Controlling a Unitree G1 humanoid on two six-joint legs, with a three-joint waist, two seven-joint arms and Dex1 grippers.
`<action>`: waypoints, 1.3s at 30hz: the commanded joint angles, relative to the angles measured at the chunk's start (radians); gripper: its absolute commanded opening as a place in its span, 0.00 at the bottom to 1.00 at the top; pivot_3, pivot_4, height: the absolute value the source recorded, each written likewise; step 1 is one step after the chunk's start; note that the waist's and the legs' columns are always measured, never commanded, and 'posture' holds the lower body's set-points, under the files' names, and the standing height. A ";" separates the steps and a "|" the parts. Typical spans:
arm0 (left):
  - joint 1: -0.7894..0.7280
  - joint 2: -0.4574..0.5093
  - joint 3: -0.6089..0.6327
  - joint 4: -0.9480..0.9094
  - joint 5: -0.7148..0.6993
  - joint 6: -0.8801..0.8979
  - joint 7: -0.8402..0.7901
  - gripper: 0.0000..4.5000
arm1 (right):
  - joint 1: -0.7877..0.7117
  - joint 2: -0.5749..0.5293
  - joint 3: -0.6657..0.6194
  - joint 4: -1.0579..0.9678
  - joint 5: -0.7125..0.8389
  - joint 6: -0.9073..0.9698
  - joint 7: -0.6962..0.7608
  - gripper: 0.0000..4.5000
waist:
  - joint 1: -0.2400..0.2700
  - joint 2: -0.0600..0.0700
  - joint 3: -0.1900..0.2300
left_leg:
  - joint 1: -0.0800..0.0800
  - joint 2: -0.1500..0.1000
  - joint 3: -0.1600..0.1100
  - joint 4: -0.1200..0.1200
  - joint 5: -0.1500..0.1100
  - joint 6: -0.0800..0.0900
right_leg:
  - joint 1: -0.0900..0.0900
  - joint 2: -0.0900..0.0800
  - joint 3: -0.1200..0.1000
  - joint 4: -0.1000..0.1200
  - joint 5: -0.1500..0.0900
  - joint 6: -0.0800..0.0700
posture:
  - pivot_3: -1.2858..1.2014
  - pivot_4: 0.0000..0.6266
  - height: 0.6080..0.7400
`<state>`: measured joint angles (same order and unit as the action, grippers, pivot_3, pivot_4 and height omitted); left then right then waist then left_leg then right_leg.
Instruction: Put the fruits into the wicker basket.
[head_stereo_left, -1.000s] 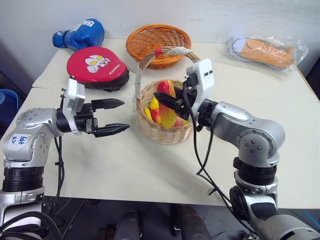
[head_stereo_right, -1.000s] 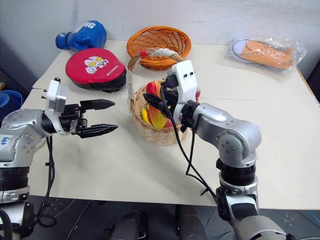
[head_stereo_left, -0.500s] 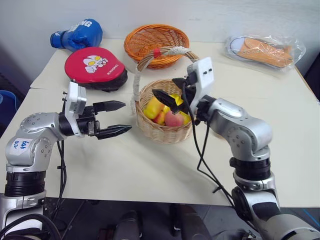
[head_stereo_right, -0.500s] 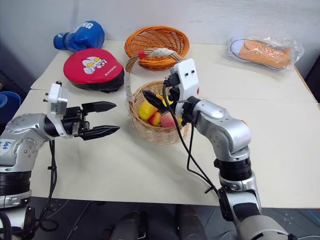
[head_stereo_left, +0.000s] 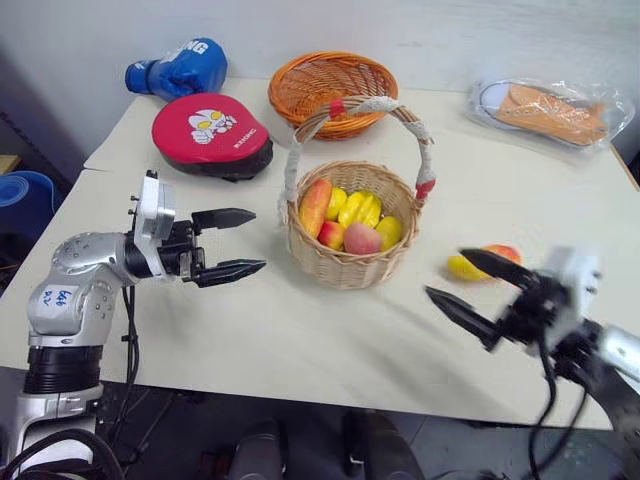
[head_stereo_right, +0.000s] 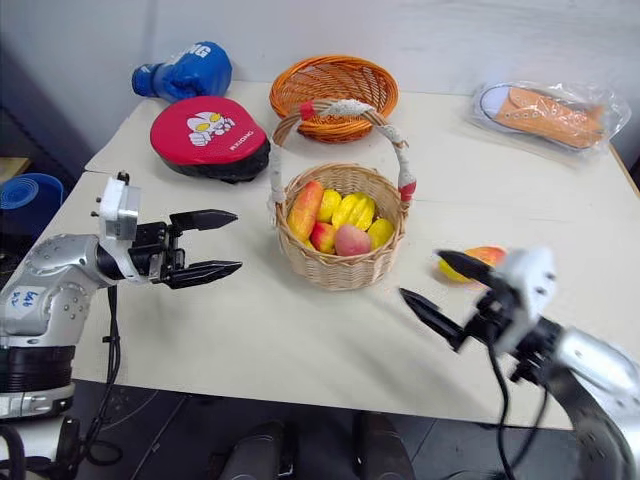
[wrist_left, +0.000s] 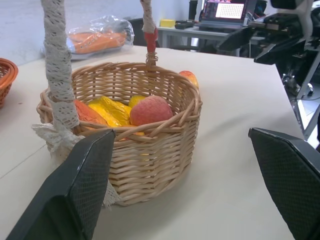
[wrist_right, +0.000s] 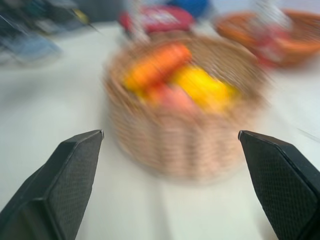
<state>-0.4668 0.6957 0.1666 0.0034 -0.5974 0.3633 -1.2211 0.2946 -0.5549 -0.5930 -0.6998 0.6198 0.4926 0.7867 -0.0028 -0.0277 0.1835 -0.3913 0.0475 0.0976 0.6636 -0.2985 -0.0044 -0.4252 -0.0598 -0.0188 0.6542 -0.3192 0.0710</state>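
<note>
The wicker basket stands mid-table with its arched handle up. Inside lie several fruits: a mango leaning at the left, yellow pieces and a pink peach. Another mango lies on the table to the basket's right. My right gripper hovers open and empty near the front right, just in front of that mango, pointing toward the basket. My left gripper is open and empty, level, a short way left of the basket.
A shallow orange basket sits behind the wicker one. A red punch pad and a blue boxing glove lie at the back left. A bagged orange shoe is at the back right.
My right gripper opened over the basket, left its mango inside, then swung back and to the right, down toward the table's front. The left arm held still.
</note>
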 joint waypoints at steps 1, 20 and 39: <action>-0.014 0.017 -0.022 -0.010 -0.012 0.017 -0.044 1.00 | 0.101 0.072 -0.165 0.113 -0.059 -0.254 0.052 0.99 | -0.005 0.000 0.000 | 0.006 0.001 0.001 -0.001 -0.001 0.000 | 0.006 0.000 0.000 -0.001 0.000 0.000 | 0.52 0.24 1.00; -0.006 -0.001 -0.056 -0.079 -0.021 0.063 -0.034 1.00 | -0.172 -0.347 0.139 0.719 -0.402 -0.658 0.266 0.99 | -0.047 0.001 0.001 | 0.036 0.002 0.006 -0.015 -0.003 -0.003 | 0.028 -0.001 0.007 -0.007 -0.002 -0.001 | 0.52 0.24 1.00; 0.038 0.004 -0.034 -0.168 -0.035 0.089 0.015 1.00 | -1.090 -0.288 0.748 1.539 -0.753 -0.780 0.441 0.95 | -0.049 0.003 0.003 | 0.033 0.003 0.008 -0.012 -0.001 -0.007 | 0.028 -0.003 0.007 -0.009 -0.003 0.000 | 0.52 0.24 1.00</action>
<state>-0.4278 0.6920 0.1133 -0.1230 -0.6068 0.4522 -1.2121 -0.7892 -0.8512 0.1495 0.8217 -0.1523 -0.3060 1.1922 -0.0521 -0.0243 0.1861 -0.3578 0.0508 0.1052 0.6513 -0.2993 -0.0118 -0.3975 -0.0624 -0.0121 0.6452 -0.3218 0.0708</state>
